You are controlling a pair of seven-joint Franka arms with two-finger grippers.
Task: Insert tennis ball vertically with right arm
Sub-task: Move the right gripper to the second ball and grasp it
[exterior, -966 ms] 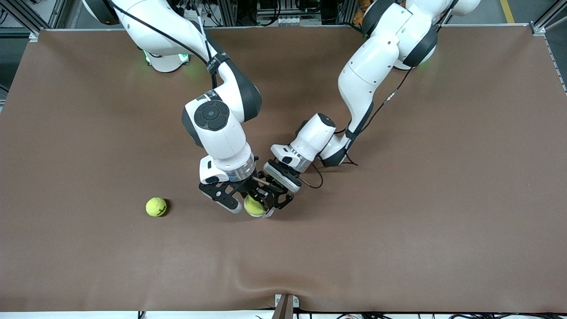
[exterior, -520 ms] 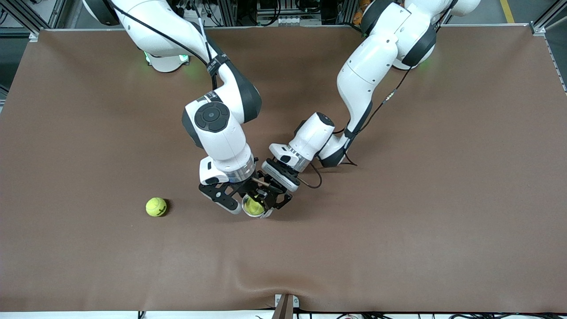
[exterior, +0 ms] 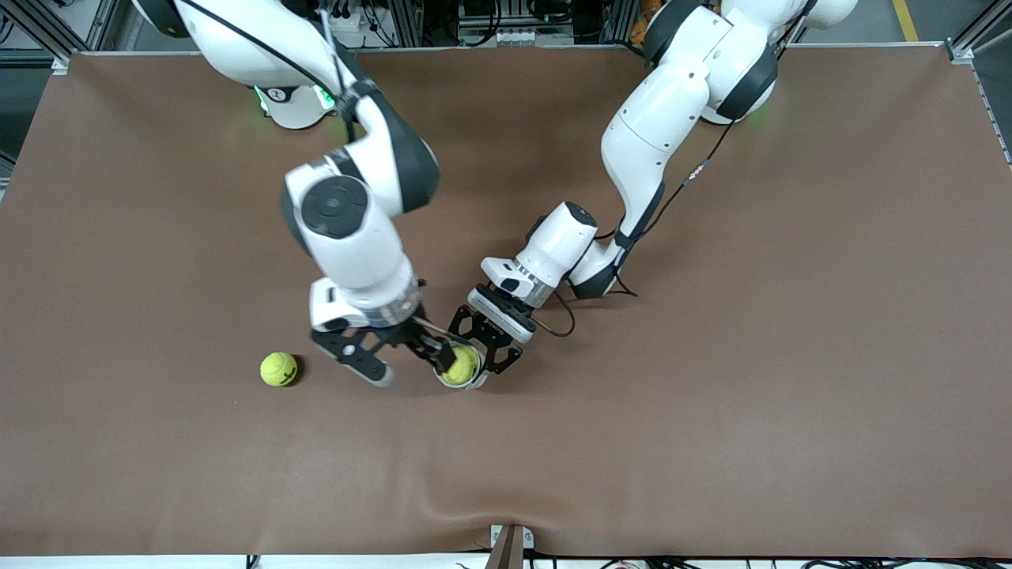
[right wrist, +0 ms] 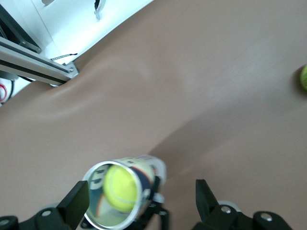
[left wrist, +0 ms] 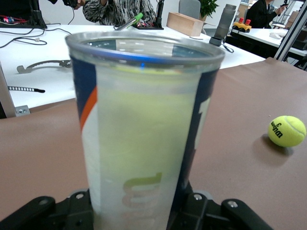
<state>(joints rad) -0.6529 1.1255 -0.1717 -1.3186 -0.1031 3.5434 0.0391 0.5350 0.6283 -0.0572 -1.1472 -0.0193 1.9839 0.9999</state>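
upright above the table (exterior: 711,411), the can (exterior: 466,378) is clamped by the left gripper (exterior: 484,348), jaws closed around its lower wall. one ball (exterior: 461,365) is seen inside the can (right wrist: 125,191), below the rim. the right gripper (exterior: 405,357) is held over the table just beside the can, jaws spread wide, nothing gripped. a second ball (exterior: 279,369) lies toward the right arm's end.
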